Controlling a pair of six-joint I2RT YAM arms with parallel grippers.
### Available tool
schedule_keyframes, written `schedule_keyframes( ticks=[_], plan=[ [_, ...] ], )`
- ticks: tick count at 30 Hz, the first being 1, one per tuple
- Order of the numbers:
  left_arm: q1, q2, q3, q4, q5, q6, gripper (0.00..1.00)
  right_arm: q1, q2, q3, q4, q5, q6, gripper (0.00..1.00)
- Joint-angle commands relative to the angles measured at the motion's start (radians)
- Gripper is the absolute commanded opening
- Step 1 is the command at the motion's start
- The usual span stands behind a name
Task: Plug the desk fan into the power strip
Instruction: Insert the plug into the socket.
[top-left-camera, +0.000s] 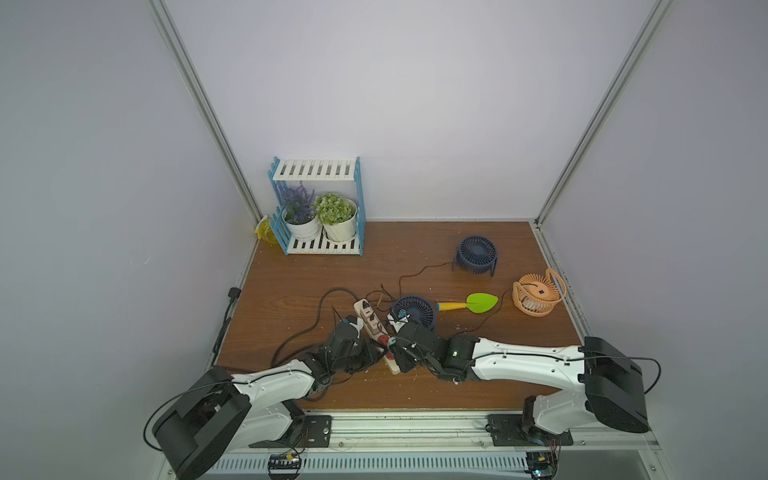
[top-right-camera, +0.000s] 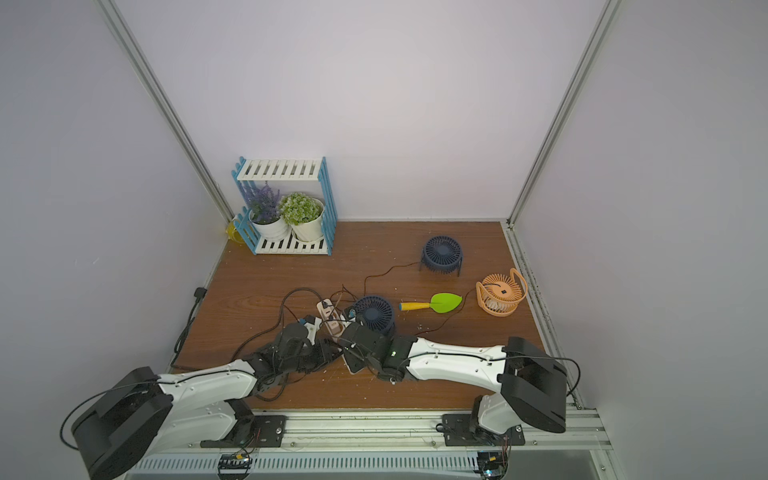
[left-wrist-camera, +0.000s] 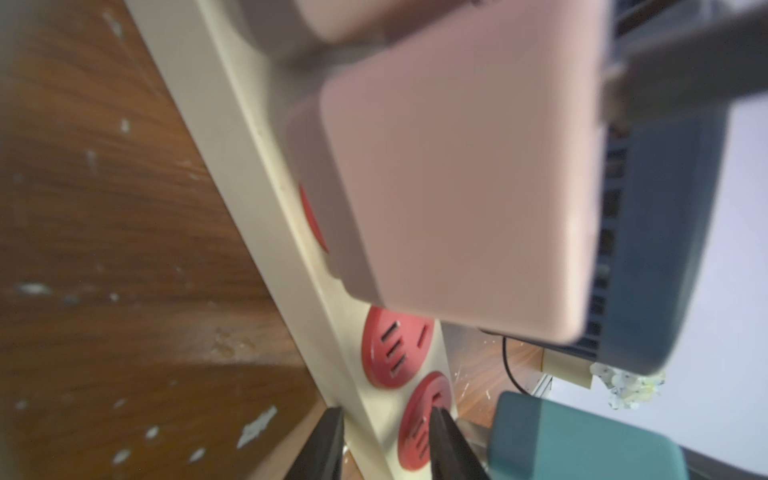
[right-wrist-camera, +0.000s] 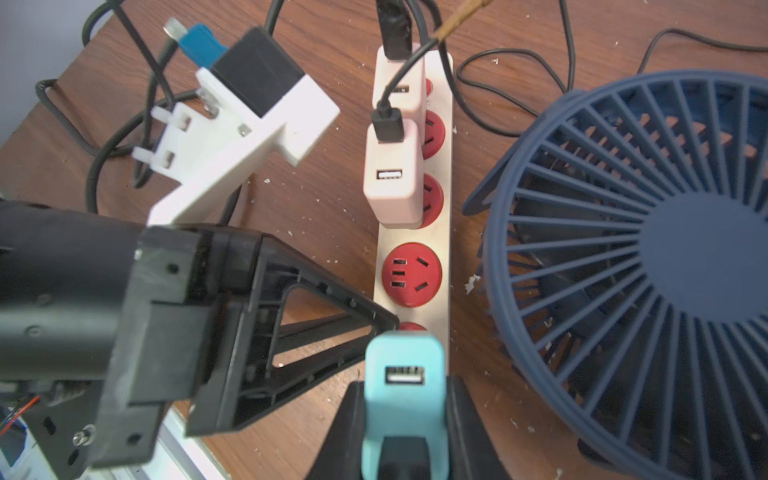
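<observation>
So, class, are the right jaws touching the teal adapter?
Touching. The right wrist view shows the teal adapter pinched between jaws of the right gripper.

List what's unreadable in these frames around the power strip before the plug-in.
Prongs of the teal adapter: right wrist view, hidden under its own body, which the right gripper holds. Seated or not, cannot tell.
Hold of the left gripper on the power strip: left wrist view, its fingers run off the frame edge.
Sockets behind the pink adapter: left wrist view, the close, blurred adapter blocks them.
</observation>
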Motion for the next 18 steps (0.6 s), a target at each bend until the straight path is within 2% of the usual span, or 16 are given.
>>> schedule_keyframes(
  ticks=[1, 8, 18],
  plan=[
    [0.006, -0.028, -0.008, -0.046, -0.044, 0.008, 0.39, -0.002, 0.011, 0.001, 0.04, -0.011, 0.017, 0.0],
    [0.013, -0.016, 0.016, -0.082, -0.061, 0.027, 0.32, -0.001, 0.037, 0.007, 0.057, -0.026, 0.016, 0.0],
    [0.014, 0.006, 0.012, -0.069, -0.066, 0.028, 0.31, 0.0, 0.062, 0.007, 0.012, -0.007, 0.016, 0.0]
  ],
)
